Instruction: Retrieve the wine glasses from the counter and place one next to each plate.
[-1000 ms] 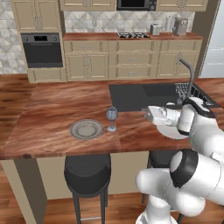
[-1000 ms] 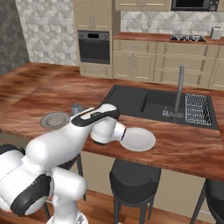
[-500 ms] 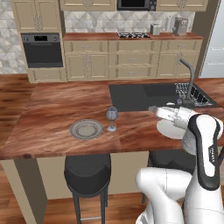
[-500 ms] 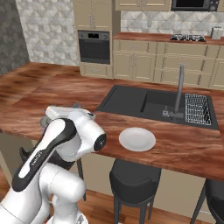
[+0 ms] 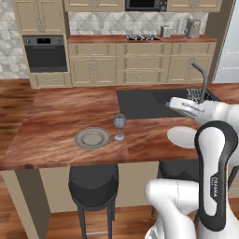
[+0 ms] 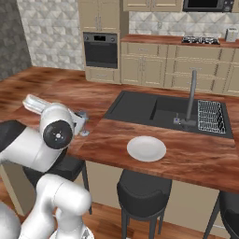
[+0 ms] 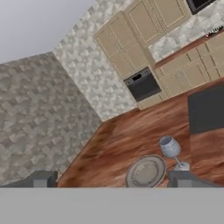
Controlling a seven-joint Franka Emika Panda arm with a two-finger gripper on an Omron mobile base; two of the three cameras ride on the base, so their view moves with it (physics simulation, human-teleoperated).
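One wine glass (image 5: 119, 125) stands upright on the counter (image 5: 56, 112), just right of the grey ringed plate (image 5: 92, 137). The white plate (image 5: 181, 137) lies further right near the counter's front edge, partly behind my arm. My gripper (image 5: 173, 103) hovers open high up and back from the counter, pointing left, and it holds nothing. In the hand view the glass (image 7: 171, 149) and grey plate (image 7: 146, 171) lie ahead, just inside the right fingertip (image 7: 183, 178). The white plate (image 6: 146, 148) shows whole in the right base view.
A dark sink (image 6: 140, 108) with a tall faucet (image 6: 190, 98) and a dish rack (image 6: 210, 114) is set in the counter behind the white plate. Black stools (image 5: 93, 183) stand under the front edge. Cabinets and an oven (image 5: 45, 52) line the far wall.
My arm has swung its elbow round and the hand has risen and drawn back from the counter. The glass and both plates have stayed put. The gripper stayed open.
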